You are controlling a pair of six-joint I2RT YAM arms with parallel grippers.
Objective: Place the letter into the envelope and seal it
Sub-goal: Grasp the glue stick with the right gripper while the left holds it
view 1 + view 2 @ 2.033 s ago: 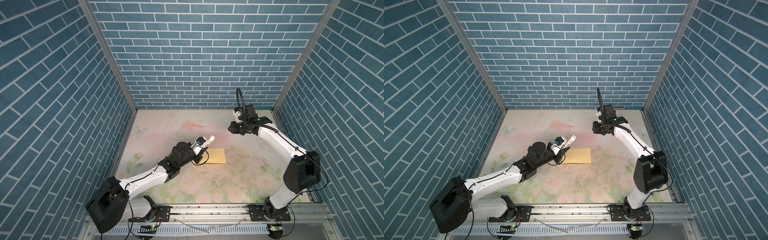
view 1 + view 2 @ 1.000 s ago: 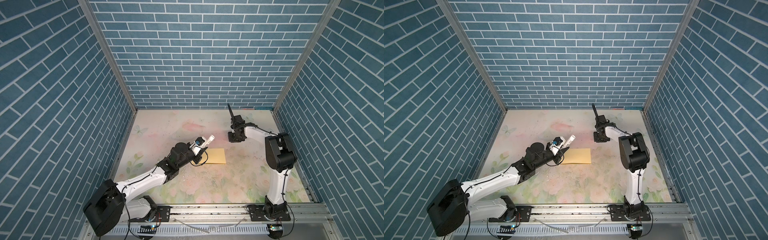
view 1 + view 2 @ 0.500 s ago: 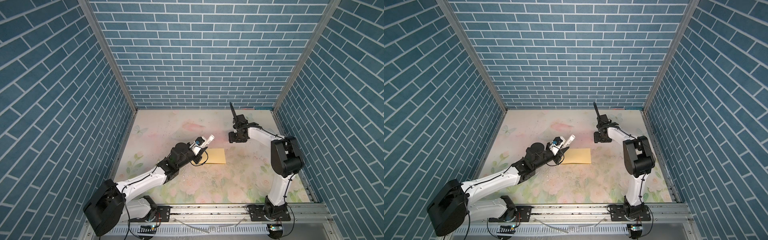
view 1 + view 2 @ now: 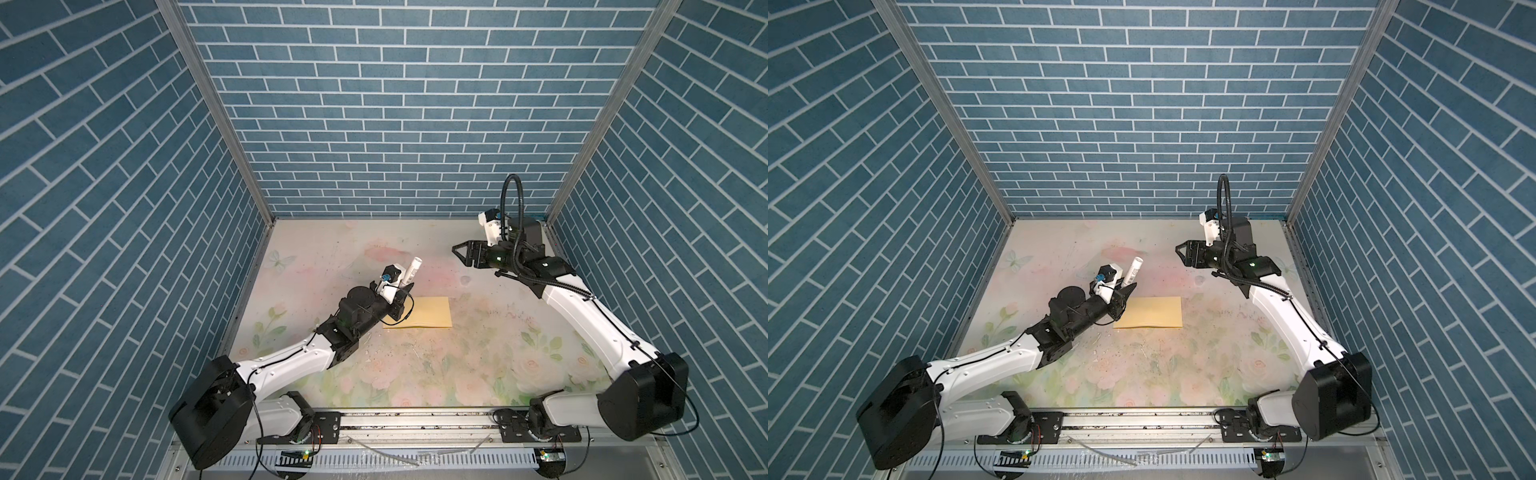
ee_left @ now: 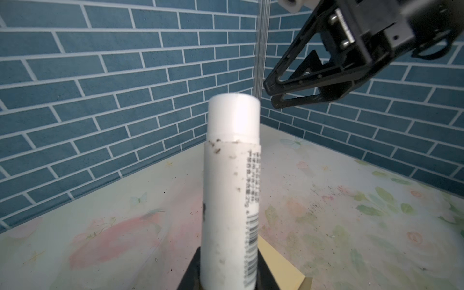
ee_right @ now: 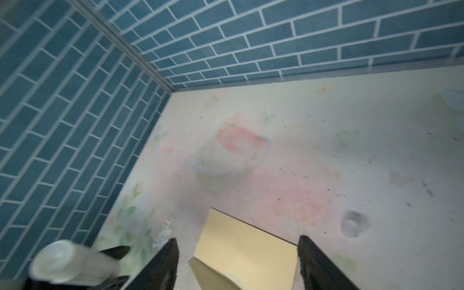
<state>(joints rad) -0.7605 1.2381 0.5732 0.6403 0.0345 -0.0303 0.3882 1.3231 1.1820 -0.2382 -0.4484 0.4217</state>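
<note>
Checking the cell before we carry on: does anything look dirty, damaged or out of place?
The glue stick in the left end effector is smudged with dark specks, and small crumbs litter the table near the envelope.

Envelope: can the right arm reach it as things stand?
Probably yes. The right pincer is open and empty, hovering beyond the envelope, whose right half lies bare; the left pincer, holding the glue stick, sits at its left end.

Envelope (image 4: 424,312): plain yellow-tan. Glue stick (image 5: 231,200): white, black barcode and print, dark smudges. Table (image 4: 457,365): cream, pink roses, green leaves, dark specks. Walls (image 4: 374,104): blue brick, white grout.
</note>
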